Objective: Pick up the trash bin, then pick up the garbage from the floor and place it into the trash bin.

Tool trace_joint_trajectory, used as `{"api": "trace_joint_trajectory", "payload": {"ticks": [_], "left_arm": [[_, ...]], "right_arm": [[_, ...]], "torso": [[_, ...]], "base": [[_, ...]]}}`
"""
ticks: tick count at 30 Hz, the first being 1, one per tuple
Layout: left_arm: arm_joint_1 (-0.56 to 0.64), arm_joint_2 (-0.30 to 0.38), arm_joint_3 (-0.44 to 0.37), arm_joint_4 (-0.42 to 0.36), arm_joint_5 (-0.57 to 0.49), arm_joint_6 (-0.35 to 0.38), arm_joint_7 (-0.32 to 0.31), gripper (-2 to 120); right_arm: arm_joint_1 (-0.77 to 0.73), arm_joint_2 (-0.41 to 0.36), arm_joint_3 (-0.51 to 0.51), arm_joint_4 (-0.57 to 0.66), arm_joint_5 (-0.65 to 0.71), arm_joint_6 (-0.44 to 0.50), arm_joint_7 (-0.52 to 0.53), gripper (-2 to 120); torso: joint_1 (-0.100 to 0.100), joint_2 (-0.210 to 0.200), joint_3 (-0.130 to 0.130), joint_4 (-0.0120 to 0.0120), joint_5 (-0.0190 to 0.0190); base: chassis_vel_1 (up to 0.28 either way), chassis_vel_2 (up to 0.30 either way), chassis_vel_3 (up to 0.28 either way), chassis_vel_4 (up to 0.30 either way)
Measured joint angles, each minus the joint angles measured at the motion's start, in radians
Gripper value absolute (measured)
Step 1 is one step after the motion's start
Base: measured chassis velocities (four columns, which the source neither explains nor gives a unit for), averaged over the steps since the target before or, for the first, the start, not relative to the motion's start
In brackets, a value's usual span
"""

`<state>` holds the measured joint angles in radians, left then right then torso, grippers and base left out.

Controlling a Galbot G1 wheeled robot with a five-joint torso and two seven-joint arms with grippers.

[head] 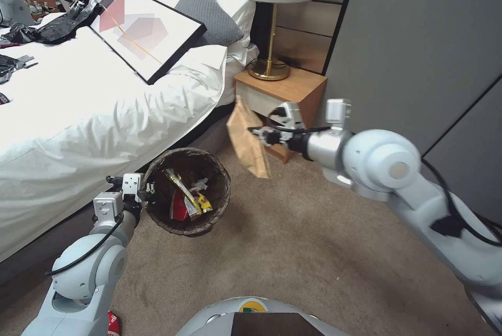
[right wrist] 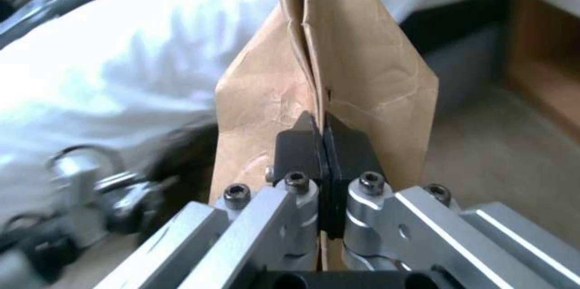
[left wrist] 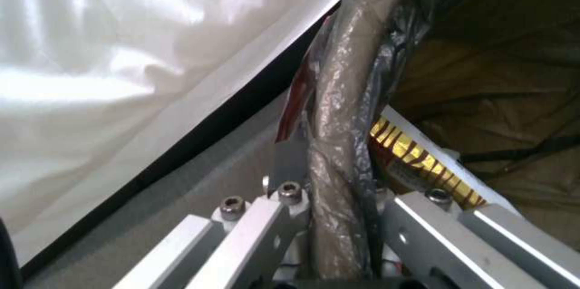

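Nearest, the left gripper is clamped on the rim of the trash bin, holding it off the floor beside the bed, wrappers already inside. Farther out, the right gripper pinches a flat brown paper bag by one edge, up and off to the side of the bin. Released there, the bag would likely miss; being broad, it could also catch on the rim and tip out.

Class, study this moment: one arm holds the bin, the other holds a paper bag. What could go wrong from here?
1. The brown paper bag, pinched by the right tool, hangs beside the trash bin, not over it; released here, it would likely land on the floor.
2. The left tool grips only the rim, so the bin could tip.
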<state>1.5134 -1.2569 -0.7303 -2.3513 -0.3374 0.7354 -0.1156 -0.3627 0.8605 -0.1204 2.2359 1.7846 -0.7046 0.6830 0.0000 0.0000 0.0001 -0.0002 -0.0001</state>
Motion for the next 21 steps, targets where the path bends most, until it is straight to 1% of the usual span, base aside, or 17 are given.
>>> {"api": "trace_joint_trajectory", "payload": {"ticks": [1, 2, 3, 4, 5, 6, 7, 8, 10, 11, 14, 15, 17, 19, 21], "left_arm": [[-0.002, 0.0, 0.001, 0.004, 0.001, 0.0, 0.0, 0], [-0.004, -0.001, 0.001, 0.009, 0.002, 0.0, 0.0, 0], [-0.004, -0.001, 0.001, 0.009, 0.002, 0.0, 0.0, 0], [-0.006, -0.001, 0.0, 0.013, 0.003, 0.0, 0.0, 0], [-0.006, -0.001, -0.001, 0.016, 0.002, 0.0, -0.001, 0], [-0.006, -0.001, -0.002, 0.016, 0.001, 0.0, -0.001, 0], [-0.006, -0.001, -0.002, 0.016, 0.001, 0.0, -0.001, 0], [-0.006, 0.001, -0.004, 0.017, 0.0, 0.0, 0.0, 0], [-0.007, 0.005, -0.009, 0.017, -0.003, 0.0, -0.001, 0], [-0.007, 0.005, -0.009, 0.017, -0.003, 0.0, -0.001, 0], [-0.01, 0.012, -0.014, 0.018, -0.008, 0.0, 0.0, 0], [-0.01, 0.012, -0.014, 0.018, -0.008, 0.0, 0.0, 0], [-0.01, 0.013, -0.014, 0.019, -0.009, 0.0, 0.0, 0], [-0.01, 0.013, -0.014, 0.02, -0.01, 0.0, 0.0, 0], [-0.01, 0.01, -0.011, 0.021, -0.009, 0.0, 0.0, 0]], "right_arm": [[0.048, 0.016, -0.06, -0.023, -0.015, 0.004, -0.016, 0], [0.117, 0.043, -0.144, -0.061, -0.027, 0.011, -0.025, 0], [0.117, 0.043, -0.144, -0.061, -0.027, 0.011, -0.025, 0], [0.163, 0.068, -0.2, -0.088, -0.033, 0.021, -0.022, 0], [0.21, 0.105, -0.263, -0.123, -0.036, 0.032, -0.011, 0], [0.228, 0.126, -0.293, -0.14, -0.036, 0.035, -0.005, 0], [0.228, 0.126, -0.293, -0.14, -0.036, 0.035, -0.005, 0], [0.247, 0.16, -0.331, -0.164, -0.038, 0.037, 0.003, 0], [0.255, 0.211, -0.376, -0.197, -0.051, 0.041, 0.016, 0], [0.255, 0.211, -0.376, -0.197, -0.051, 0.041, 0.016, 0], [0.227, 0.27, -0.426, -0.253, -0.102, 0.051, 0.018, 0], [0.227, 0.27, -0.426, -0.253, -0.102, 0.051, 0.018, 0], [0.203, 0.301, -0.441, -0.284, -0.133, 0.053, 0.014, 0], [0.194, 0.312, -0.446, -0.295, -0.145, 0.053, 0.012, 0], [0.175, 0.349, -0.466, -0.338, -0.181, 0.056, 0.004, 0]], "torso": [[0.0, 0.0, 0.0, 0.0003, -0.0002], [0.0, 0.0, 0.0, 0.0004, -0.0002], [0.0, 0.0, 0.0, 0.0004, -0.0002], [0.0, 0.0, 0.0, 0.0008, -0.0002], [0.0, 0.0, 0.0, 0.0006, -0.0007], [0.0, 0.0, 0.0, 0.0006, -0.0007], [0.0, 0.0, 0.0, 0.0006, -0.0007], [0.0, 0.0, 0.0, 0.0006, -0.0003], [0.0, 0.0, 0.0, 0.0005, -0.0004], [0.0, 0.0, 0.0, 0.0005, -0.0004], [0.0, 0.0, 0.0, 0.0002, -0.0002], [0.0, 0.0, 0.0, 0.0002, -0.0002], [0.0, 0.0, 0.0, 0.0, -0.0002], [0.0, 0.0, 0.0, 0.0001, -0.0001], [0.0, 0.0, 0.0, 0.0001, -0.0002]], "base": [[0.0, 0.0, 0.0, 0.0], [0.0, 0.0, 0.0, 0.0], [0.0, 0.0, 0.0, 0.0], [0.0, 0.0, 0.0, 0.0], [0.0, 0.0, 0.0, 0.0], [0.0, 0.0, 0.0, 0.0], [0.0, 0.0, 0.0, 0.0], [0.0, 0.0, 0.0, 0.0], [0.0, 0.0, 0.0, 0.0], [0.0, 0.0, 0.0, 0.0], [0.0, 0.0, 0.0, 0.0], [0.0, 0.0, 0.0, 0.0], [0.0, 0.0, 0.0, 0.0], [0.0, 0.0, 0.0, 0.0], [0.0, 0.0, 0.0, 0.0]]}}
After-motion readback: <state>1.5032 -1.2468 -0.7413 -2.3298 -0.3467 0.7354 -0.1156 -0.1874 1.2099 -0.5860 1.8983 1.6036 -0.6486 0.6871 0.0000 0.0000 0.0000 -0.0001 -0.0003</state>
